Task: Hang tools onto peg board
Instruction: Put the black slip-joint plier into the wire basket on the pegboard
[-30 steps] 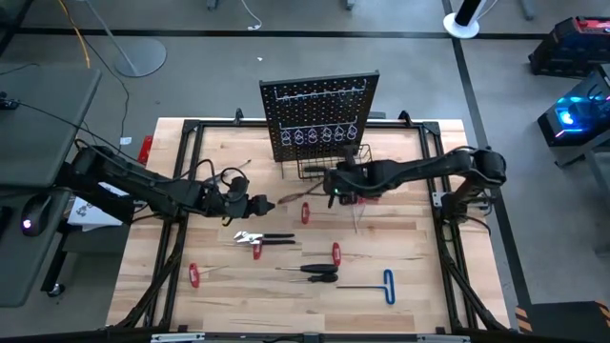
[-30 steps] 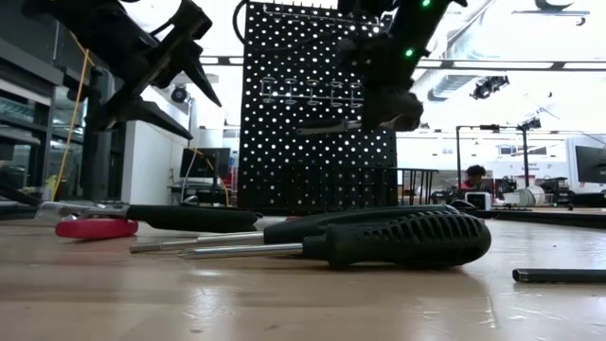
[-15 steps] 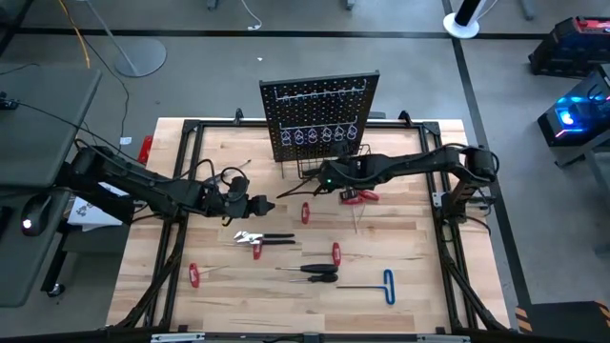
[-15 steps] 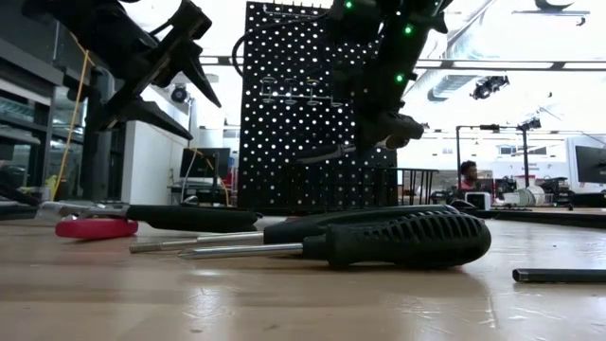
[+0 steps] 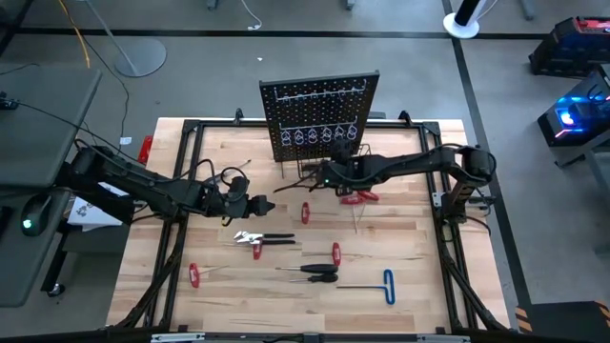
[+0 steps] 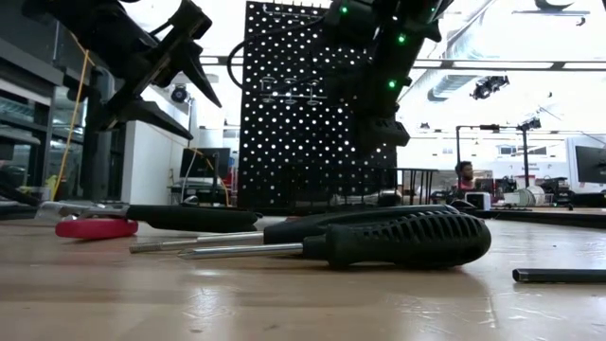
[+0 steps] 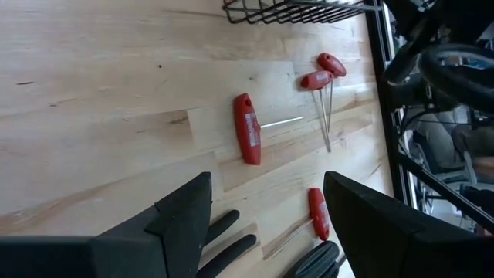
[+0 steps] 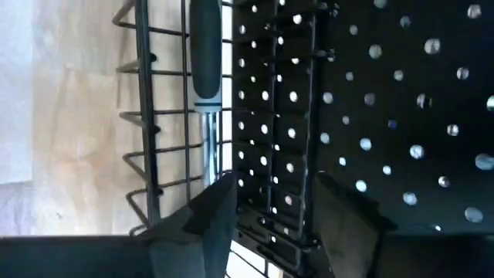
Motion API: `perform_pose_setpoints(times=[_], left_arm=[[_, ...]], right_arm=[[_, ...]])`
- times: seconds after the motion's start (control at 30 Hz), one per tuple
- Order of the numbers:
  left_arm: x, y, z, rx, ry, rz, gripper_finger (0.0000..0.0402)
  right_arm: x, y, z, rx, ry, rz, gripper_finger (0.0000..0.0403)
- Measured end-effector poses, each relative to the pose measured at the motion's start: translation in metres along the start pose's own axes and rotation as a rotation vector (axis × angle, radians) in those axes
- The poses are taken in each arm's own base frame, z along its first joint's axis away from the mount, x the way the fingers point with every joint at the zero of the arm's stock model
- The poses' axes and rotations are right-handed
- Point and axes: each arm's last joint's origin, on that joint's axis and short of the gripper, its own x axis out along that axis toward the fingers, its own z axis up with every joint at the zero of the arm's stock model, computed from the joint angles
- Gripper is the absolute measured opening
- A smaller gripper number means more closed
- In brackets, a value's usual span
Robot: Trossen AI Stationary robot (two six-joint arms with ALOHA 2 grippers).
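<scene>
No readable writing on peg board (image 5: 319, 114) or tools (image 5: 307, 211)

I work in a robotics lab or workshop: my wooden desk (image 5: 400, 238) sits on a grey floor (image 5: 315, 67) beside a blue-lit machine (image 5: 572, 112), while ceiling strip lights (image 6: 530, 64), tripods (image 6: 524, 156), monitors (image 6: 590, 163) and a seated person (image 6: 465, 176) fill the room beyond.

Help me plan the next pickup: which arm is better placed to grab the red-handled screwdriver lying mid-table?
Left. Its open gripper hovers right beside the red-handled screwdriver, while the right gripper is at the wire basket by the peg board.
</scene>
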Motion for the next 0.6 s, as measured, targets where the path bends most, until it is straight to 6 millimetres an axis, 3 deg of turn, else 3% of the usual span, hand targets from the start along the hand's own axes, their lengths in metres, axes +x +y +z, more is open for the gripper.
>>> perform_pose_setpoints(times=[0.17, 0.3, 0.5, 0.6], left_arm=[[0.0, 0.0, -0.001, 0.009, 0.025, -0.004, 0.0243], [-0.002, -0.001, -0.003, 0.076, 0.134, -0.026, 0.0243], [-0.015, -0.005, -0.014, 0.303, 0.353, -0.129, 0.0243], [-0.016, 0.007, -0.02, 0.46, 0.5, -0.065, 0.0243]], right_arm=[[-0.014, 0.006, -0.001, -0.027, -0.021, 0.049, 0.0179], [-0.038, 0.008, -0.005, -0.011, -0.069, 0.115, 0.018], [-0.081, -0.001, -0.021, 0.271, -0.155, 0.316, 0.0181], [-0.099, -0.007, -0.027, 0.475, -0.196, 0.408, 0.0181]])
